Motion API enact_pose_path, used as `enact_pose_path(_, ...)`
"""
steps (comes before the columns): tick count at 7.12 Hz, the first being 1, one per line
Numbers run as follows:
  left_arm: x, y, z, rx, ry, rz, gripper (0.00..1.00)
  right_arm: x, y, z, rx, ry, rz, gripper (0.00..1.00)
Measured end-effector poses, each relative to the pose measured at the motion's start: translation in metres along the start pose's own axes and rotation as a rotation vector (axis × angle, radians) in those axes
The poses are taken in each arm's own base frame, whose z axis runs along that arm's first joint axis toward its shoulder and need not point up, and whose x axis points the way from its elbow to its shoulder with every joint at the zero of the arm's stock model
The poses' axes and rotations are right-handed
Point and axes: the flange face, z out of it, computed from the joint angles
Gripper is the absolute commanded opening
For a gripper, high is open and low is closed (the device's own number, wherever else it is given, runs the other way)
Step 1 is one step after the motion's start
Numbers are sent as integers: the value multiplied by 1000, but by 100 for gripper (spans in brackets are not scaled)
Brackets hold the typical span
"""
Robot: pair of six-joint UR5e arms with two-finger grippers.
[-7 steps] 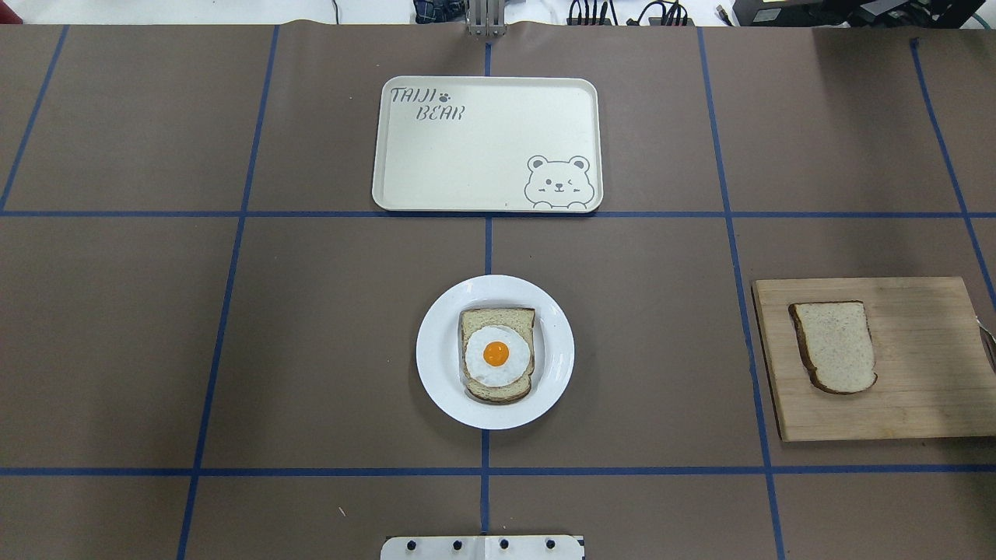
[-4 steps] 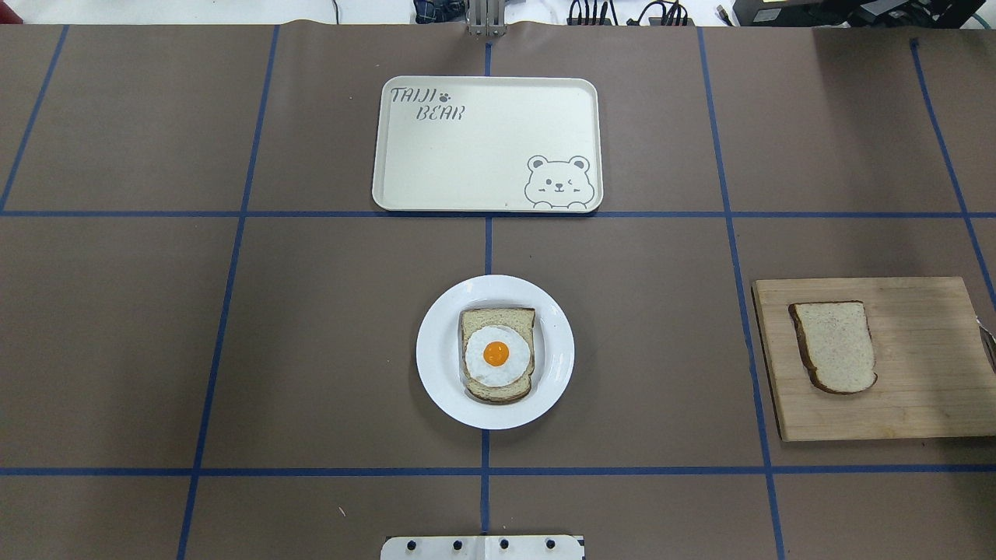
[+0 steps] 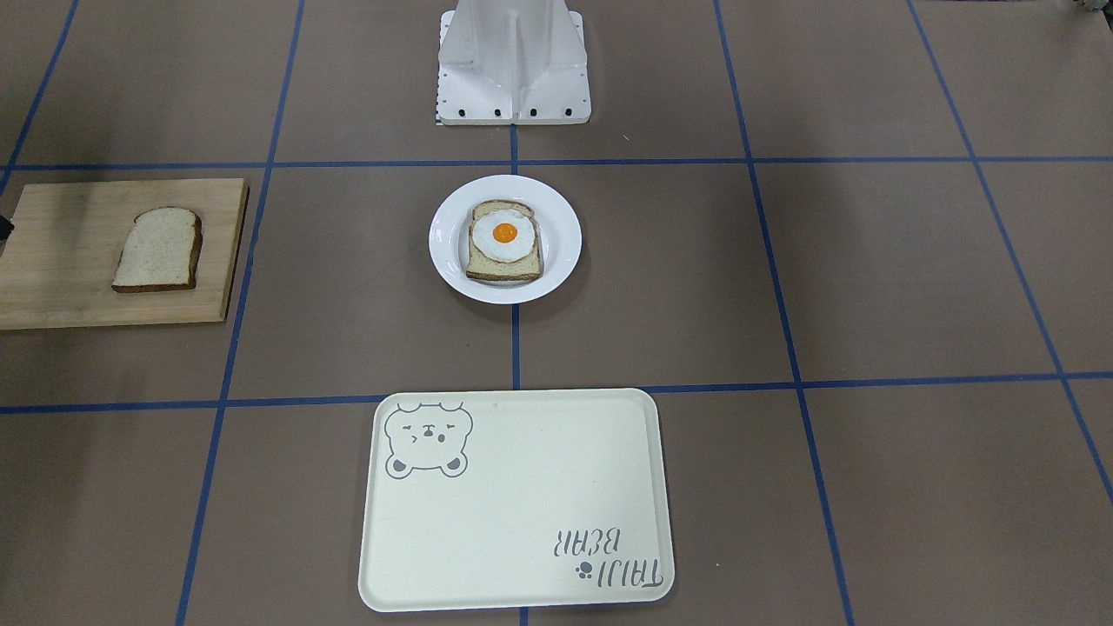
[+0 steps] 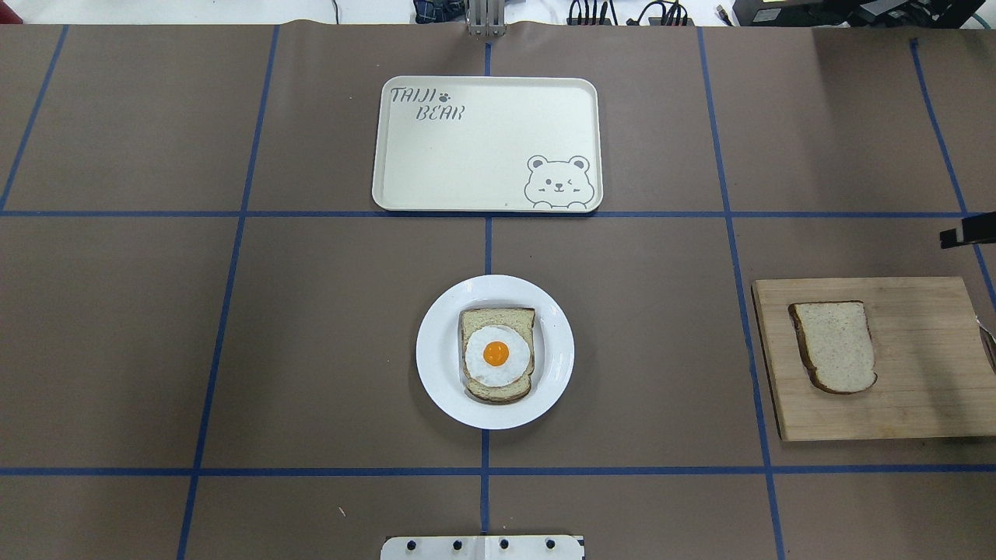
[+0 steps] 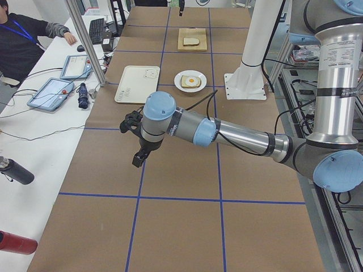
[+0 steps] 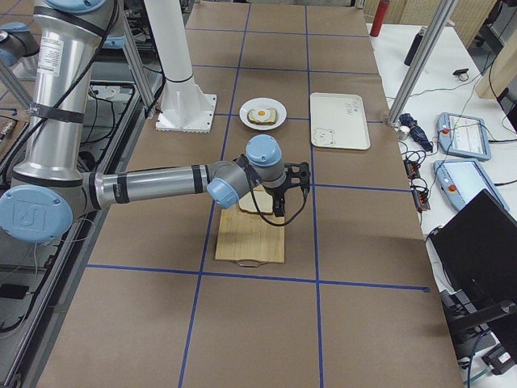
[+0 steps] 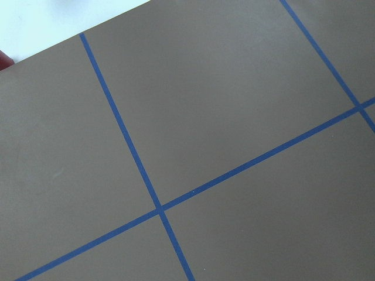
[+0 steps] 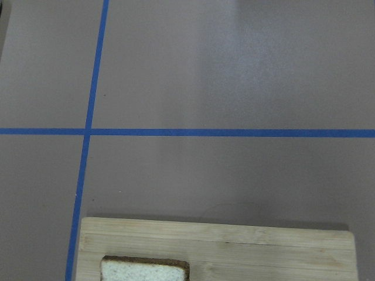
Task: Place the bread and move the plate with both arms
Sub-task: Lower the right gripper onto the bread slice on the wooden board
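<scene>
Two grippers hang above the table with nothing visibly in them, and how far apart either one's jaws stand cannot be told from these views. The right gripper (image 6: 281, 204) hovers over the far edge of the wooden board (image 4: 926, 404). Its wrist camera looks down on that edge and on the crust of the bread (image 4: 835, 346), which suggests it is lining up for a pick. The bread lies flat and untouched on the board, well apart from the plate (image 4: 443, 389). The plate sits mid-table and already carries the egg-topped slice (image 4: 496, 354), probably the spot where the plain slice belongs. The left gripper (image 5: 138, 158) waits over bare table far to the other side, likely held back until the plate has to move. Beyond the plate lies the bear tray (image 4: 467, 155), a plausible destination.
</scene>
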Motion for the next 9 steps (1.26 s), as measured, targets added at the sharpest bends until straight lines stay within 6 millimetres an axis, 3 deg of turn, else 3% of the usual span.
enact_pose_path(2,0,3,0,-1,1,-1,99,1,30,44,26,10,35,96)
enact_pose_path(4,0,4,1,-1,1,-2,99,3,55,85,73,-33,75,79)
enact_pose_path(9,1,5,0,-2,0,-3,99,-16,86,124,75,-14,38,66)
